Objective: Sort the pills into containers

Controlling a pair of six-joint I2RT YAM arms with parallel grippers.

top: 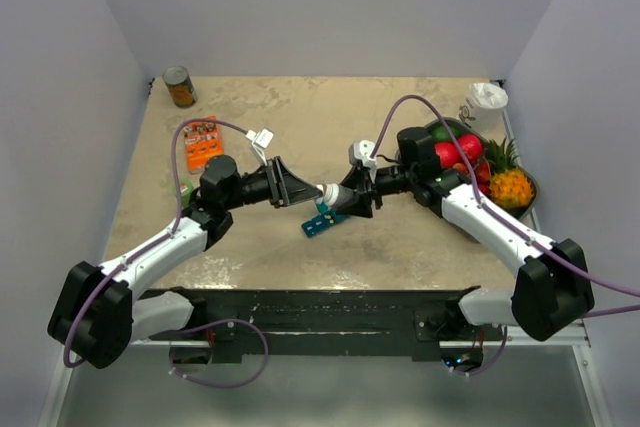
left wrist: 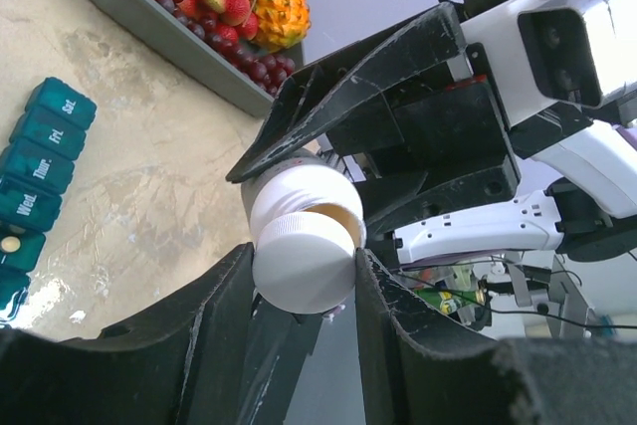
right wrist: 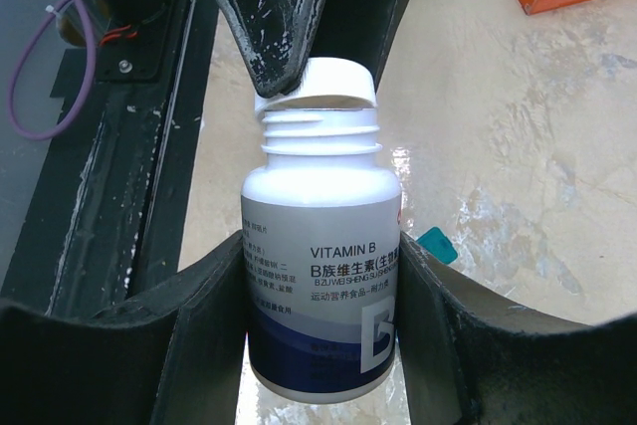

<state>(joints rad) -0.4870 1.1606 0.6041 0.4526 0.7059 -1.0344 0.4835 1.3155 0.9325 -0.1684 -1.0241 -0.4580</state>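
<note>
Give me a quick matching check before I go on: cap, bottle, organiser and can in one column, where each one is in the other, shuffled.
Things:
1. cap
2. bottle
3. organiser
4. can

Places:
A. far left corner of the table
B. in the right gripper
C. in the left gripper
D. lying flat below both grippers

Pairs: 1-C, 2-B, 3-D, 4-A
</note>
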